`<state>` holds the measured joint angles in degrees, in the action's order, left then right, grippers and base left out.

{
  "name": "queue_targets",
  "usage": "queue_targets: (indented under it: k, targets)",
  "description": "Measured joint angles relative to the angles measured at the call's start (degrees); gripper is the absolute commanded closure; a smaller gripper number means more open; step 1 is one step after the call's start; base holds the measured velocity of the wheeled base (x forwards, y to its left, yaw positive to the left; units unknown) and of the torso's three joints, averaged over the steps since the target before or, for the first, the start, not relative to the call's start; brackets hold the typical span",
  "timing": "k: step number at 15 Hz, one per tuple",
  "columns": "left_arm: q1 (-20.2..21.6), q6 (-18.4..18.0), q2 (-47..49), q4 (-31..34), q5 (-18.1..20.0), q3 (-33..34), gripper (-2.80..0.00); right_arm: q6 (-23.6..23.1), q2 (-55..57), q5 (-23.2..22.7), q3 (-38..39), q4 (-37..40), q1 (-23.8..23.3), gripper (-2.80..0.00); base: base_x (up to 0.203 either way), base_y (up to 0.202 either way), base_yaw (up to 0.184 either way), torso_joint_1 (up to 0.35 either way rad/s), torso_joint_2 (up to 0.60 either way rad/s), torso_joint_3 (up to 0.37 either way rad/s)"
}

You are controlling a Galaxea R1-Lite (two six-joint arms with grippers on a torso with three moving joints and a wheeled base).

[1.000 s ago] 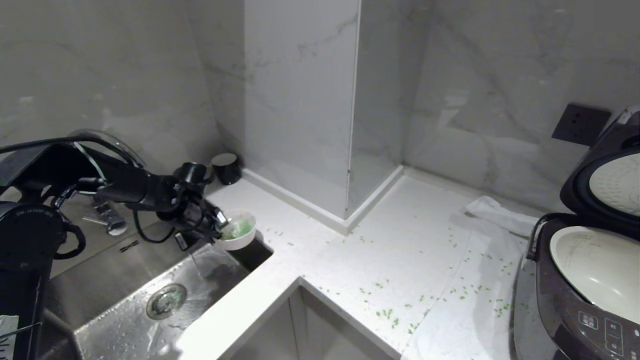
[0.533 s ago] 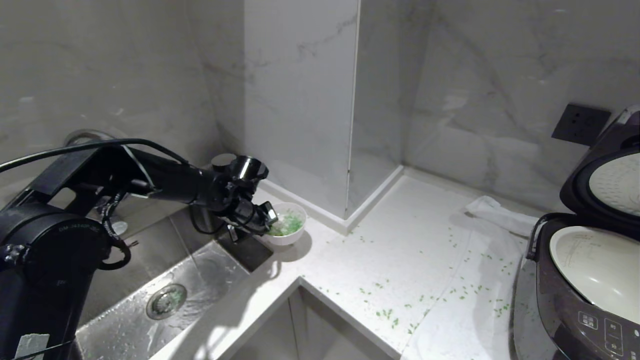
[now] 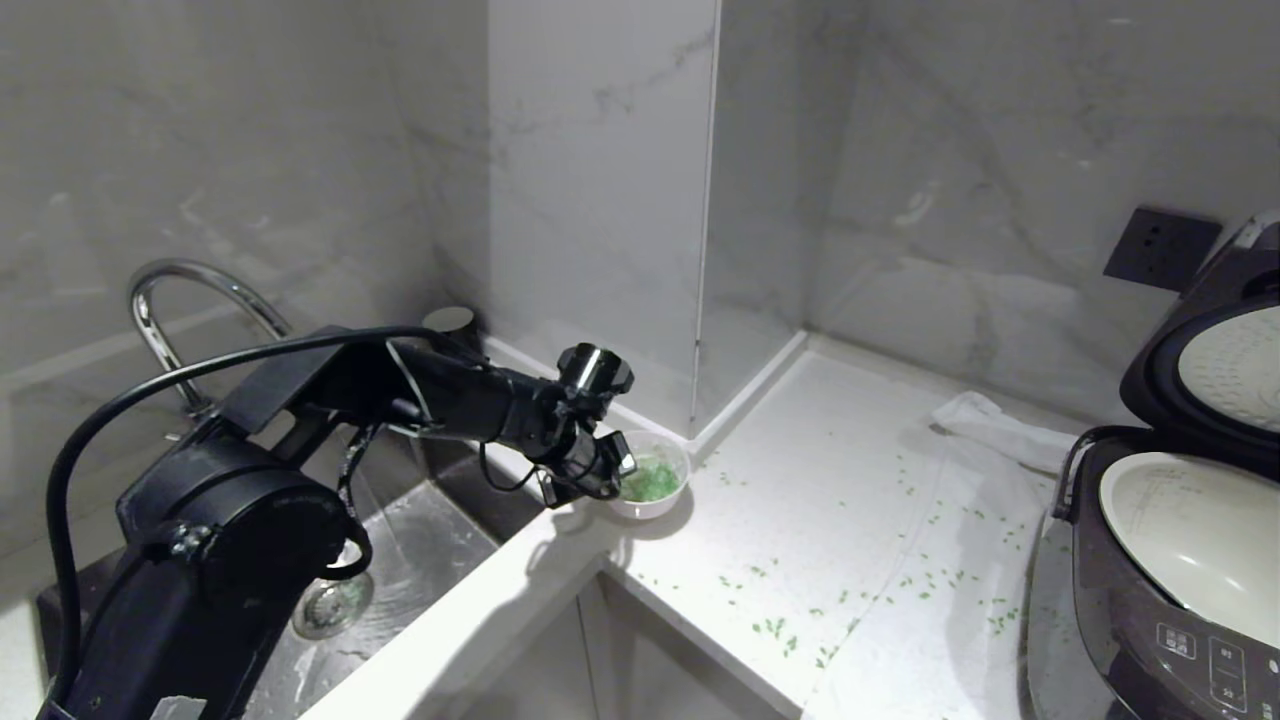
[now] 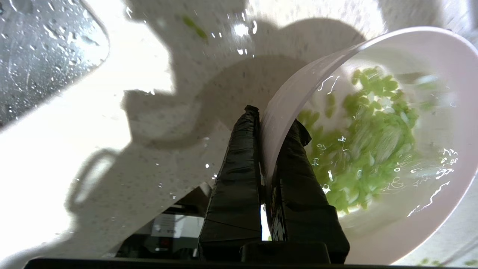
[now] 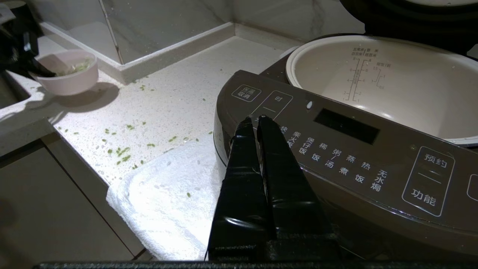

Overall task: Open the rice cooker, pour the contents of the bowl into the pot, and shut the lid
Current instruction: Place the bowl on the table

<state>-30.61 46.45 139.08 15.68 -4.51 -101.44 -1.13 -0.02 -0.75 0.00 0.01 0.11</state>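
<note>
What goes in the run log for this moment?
left gripper: shut on small pale pink bowl rim, green bits inside | dark brown rice cooker lid: open | cream-white pot: empty

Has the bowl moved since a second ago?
Yes. The bowl, pinched by the left hand, went right from over the sink toward the rice cooker.

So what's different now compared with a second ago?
The left gripper, shut on the bowl rim throughout, has carried it from over the sink rightward, above the counter, toward the rice cooker. The lid stays up, the pot empty, the right gripper parked.
</note>
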Motion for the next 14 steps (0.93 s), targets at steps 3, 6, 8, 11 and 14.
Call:
queue_targets:
  k: [3,6,8,11,14]
  targets:
    - [-1.8,-0.2,2.3,0.0,-2.1,-0.2,0.00,0.0,0.0,0.0,0.0,0.0,0.0,0.00,0.000,0.000,0.000,0.000,0.00,0.000]
    - [-2.6,-0.2,3.8,0.0,-3.1,-0.2,-2.80,0.0,0.0,0.0,0.0,0.0,0.0,0.00,0.000,0.000,0.000,0.000,0.00,0.000]
    - [-2.7,-0.2,4.1,0.1,-3.1,-0.2,-2.80,0.0,0.0,0.0,0.0,0.0,0.0,0.00,0.000,0.000,0.000,0.000,0.00,0.000]
    - [-2.5,-0.2,4.1,1.2,-3.1,-0.3,-2.80,0.0,0.0,0.0,0.0,0.0,0.0,0.00,0.000,0.000,0.000,0.000,0.00,0.000]
    - [-1.2,-0.1,2.8,1.5,-4.0,-0.3,-2.80,0.0,0.0,0.0,0.0,0.0,0.0,0.00,0.000,0.000,0.000,0.000,0.00,0.000]
